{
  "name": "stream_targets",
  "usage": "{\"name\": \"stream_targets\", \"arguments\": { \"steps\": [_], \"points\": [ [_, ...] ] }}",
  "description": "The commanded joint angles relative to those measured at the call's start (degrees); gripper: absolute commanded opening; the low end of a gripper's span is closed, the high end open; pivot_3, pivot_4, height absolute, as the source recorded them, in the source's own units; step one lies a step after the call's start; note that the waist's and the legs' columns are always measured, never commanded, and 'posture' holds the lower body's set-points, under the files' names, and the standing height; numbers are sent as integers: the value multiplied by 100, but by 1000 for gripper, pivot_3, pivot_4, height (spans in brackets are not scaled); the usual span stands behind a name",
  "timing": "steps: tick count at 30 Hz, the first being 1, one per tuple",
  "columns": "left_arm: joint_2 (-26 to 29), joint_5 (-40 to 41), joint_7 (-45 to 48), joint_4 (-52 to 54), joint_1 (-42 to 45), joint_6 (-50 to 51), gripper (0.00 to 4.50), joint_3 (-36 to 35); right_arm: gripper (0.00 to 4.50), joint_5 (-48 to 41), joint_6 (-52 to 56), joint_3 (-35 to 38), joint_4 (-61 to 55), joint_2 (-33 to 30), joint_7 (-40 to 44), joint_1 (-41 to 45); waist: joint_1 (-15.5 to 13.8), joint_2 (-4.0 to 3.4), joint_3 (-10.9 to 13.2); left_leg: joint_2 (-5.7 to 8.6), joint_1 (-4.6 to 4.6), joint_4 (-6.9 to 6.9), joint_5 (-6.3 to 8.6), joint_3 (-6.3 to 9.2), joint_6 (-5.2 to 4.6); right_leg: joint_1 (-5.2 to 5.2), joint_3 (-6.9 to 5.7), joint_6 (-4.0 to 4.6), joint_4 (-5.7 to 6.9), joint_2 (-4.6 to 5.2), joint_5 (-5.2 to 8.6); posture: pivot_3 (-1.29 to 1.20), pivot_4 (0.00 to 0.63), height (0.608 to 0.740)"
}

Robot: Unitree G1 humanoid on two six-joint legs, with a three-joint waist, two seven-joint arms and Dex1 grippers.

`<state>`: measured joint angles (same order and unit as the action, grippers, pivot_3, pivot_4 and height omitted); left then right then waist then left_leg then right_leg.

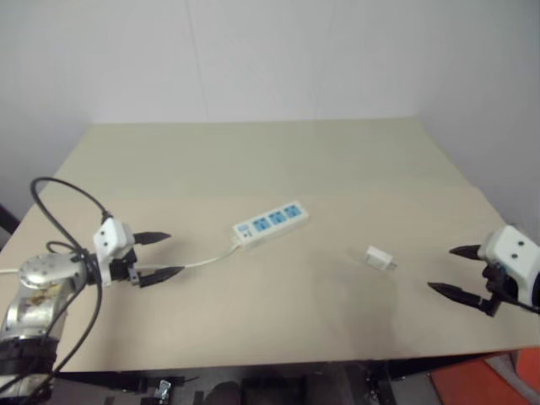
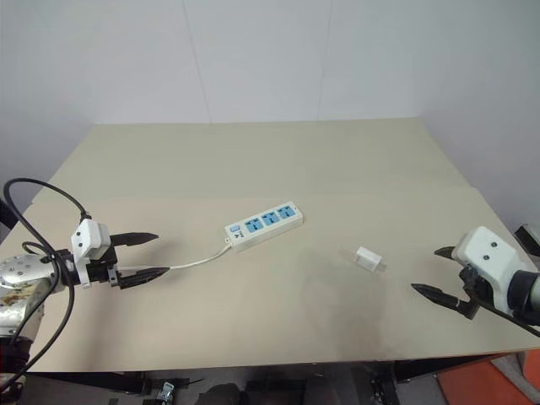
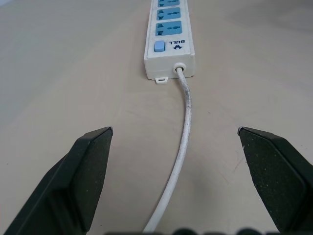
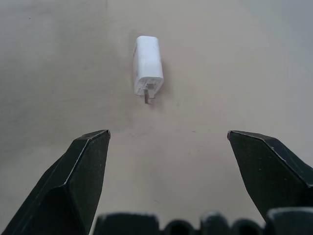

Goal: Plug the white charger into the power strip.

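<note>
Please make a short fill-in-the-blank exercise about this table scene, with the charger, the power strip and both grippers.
1. The white charger lies closer to the ____ gripper.
2. The power strip has ____ blue sockets.
3. The left gripper has its jaws ____, holding nothing.
4. The strip's cord runs toward the ____ gripper.

Answers: right; three; open; left

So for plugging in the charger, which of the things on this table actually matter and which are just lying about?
Part of the job:
- white charger, lying loose on the table
- power strip, with its cord
- left pincer, open
- right pincer, open

Just lying about:
- nothing else; only the beige table under them
</note>
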<state>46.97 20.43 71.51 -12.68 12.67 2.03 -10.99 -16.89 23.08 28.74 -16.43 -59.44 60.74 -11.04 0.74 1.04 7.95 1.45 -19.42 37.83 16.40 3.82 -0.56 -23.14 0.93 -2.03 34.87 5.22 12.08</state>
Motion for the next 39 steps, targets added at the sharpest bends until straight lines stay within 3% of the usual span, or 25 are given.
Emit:
{"name": "stream_targets", "arguments": {
  "steps": [1, 13, 19, 22, 28, 33, 39],
  "points": [
    [24, 75, -1, 76, 0, -39, 4485, -67, 4500, 8, -134, 59, -64, 11, -71, 97, 0, 0, 0, 0, 0, 0, 0, 0, 0, 0, 0, 0, 0, 0, 0, 0, 150, 740],
    [-56, 20, -58, -9, 85, -113, 4485, -5, 4500, 9, -139, 76, -60, 41, -60, 57, -2, 0, 0, 0, 0, 0, 0, 0, 0, 0, 0, 0, 0, 0, 0, 0, 150, 740],
    [-680, 224, 216, -315, 450, -521, 4485, 137, 4500, 122, -178, -115, -154, 27, -201, 229, -16, 1, 1, 2, 2, 0, 0, -2, 0, 3, 0, 1, 0, 1, 0, 0, 150, 740],
    [-1121, 177, 188, -986, 1019, -751, 4485, 210, 4500, 94, -150, -284, -229, 73, -306, 423, -43, 2, 1, 5, 3, 1, 0, -1, 0, 5, -2, 1, 2, 1, -1, 0, 150, 740],
    [-1893, -282, 207, -3432, 2488, -1740, 4485, 381, 4500, 71, -25, -645, -549, 221, -498, 633, -58, 7, 1, 15, 1, 2, 0, -2, 0, 7, -2, 0, 0, 4, -1, 0, 150, 740],
    [-2188, -600, 592, -4845, 3368, -2063, 4485, 541, 4500, 20, 180, -863, -989, 372, -747, 727, -28, 14, 6, 19, -11, 5, 2, -2, -3, 2, -2, -2, 1, 7, -1, 0, 150, 740],
    [-2358, -997, 550, -5670, 3854, -2263, 4485, 637, 4500, 38, 519, -1151, -1513, 616, -1156, 865, -5, 17, 8, 19, -7, 5, 2, 1, -4, 2, -2, -4, 2, 5, 1, 0, 150, 740]
  ]
}}
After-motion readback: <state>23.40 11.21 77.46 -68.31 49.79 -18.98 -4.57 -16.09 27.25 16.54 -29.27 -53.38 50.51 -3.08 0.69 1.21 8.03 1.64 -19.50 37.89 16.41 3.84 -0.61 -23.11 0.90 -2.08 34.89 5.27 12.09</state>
